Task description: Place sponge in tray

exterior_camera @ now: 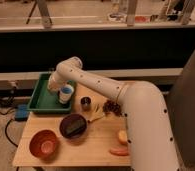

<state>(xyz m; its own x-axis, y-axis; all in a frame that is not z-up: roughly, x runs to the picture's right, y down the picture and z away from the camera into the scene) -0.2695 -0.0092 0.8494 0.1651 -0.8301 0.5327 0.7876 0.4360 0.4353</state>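
The green tray point(38, 102) sits at the table's back left corner. My arm reaches from the lower right across the table and bends down over the tray's right side. My gripper point(60, 91) is at the arm's end, low over the tray and mostly hidden by the wrist. A small blue-and-white thing, I cannot tell what, stands right against the gripper at the tray's right rim. I cannot tell whether the gripper holds it.
A dark-brown bowl point(73, 125) and an orange bowl point(43, 143) sit at the table's front left. A small dark cup point(85, 103), a pale yellow piece point(97, 116), a dark cluster point(111, 107), an apple point(122, 137) and an orange stick point(118, 151) lie to the right.
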